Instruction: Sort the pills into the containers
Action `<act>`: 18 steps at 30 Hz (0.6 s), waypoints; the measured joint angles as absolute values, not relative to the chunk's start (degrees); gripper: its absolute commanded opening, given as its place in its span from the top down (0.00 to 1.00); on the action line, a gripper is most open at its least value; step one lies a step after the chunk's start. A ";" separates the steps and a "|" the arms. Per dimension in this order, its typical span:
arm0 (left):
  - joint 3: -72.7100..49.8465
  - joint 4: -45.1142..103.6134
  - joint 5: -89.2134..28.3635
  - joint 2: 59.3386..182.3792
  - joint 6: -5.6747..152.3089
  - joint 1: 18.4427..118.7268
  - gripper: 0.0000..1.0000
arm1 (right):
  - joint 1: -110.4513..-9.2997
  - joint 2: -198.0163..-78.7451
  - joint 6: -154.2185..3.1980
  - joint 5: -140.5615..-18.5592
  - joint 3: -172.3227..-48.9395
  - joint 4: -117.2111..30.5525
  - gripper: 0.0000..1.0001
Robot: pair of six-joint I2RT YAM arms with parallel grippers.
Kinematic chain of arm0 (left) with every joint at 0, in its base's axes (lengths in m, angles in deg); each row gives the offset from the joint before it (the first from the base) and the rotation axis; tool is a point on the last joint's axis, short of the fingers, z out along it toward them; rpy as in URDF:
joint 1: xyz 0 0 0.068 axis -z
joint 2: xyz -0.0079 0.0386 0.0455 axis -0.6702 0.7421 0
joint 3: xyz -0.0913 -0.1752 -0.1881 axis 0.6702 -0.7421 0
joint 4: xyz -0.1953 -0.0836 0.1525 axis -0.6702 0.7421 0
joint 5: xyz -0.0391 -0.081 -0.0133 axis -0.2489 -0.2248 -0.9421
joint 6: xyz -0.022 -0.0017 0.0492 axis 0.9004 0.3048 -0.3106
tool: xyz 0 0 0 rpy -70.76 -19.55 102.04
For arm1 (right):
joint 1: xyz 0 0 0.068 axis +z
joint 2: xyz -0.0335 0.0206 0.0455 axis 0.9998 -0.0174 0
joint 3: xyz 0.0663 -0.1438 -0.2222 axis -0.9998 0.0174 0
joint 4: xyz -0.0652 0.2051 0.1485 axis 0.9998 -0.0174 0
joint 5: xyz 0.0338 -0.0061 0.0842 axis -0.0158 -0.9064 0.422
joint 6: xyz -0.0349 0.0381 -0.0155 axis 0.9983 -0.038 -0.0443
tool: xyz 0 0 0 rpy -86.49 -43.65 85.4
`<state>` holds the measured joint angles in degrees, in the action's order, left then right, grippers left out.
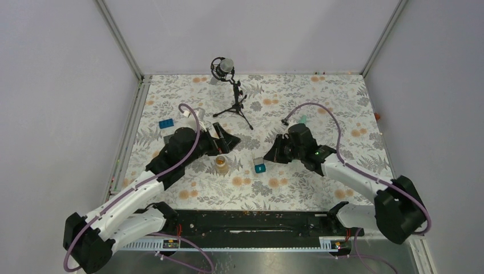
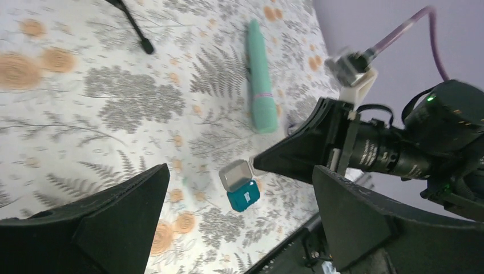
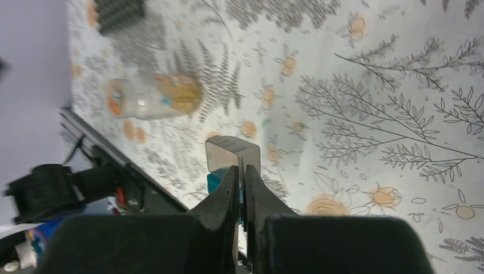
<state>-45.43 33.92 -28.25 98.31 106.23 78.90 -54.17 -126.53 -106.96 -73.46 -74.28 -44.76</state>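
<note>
Pills sit inside glass jar; teal box lid open.

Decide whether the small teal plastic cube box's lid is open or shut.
Open. The small teal plastic cube box has its pale lid standing up off the top, clear in both wrist views.

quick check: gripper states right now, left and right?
Left gripper: open, nothing held.
Right gripper: shut, tips at the teal box and its raised lid; cannot tell if it pinches the lid.
</note>
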 measured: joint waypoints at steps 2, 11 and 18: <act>-45.06 36.92 -25.04 96.37 104.85 78.82 0.01 | -54.20 -129.94 -105.49 -72.02 -73.32 -43.90 1.00; -44.09 44.87 -17.39 92.78 101.62 78.71 0.01 | -54.20 -142.75 -99.92 -66.75 -72.95 -37.72 0.83; -44.05 47.78 -14.22 91.98 100.89 78.71 0.01 | -54.20 -143.30 -99.02 -68.46 -73.26 -37.76 0.40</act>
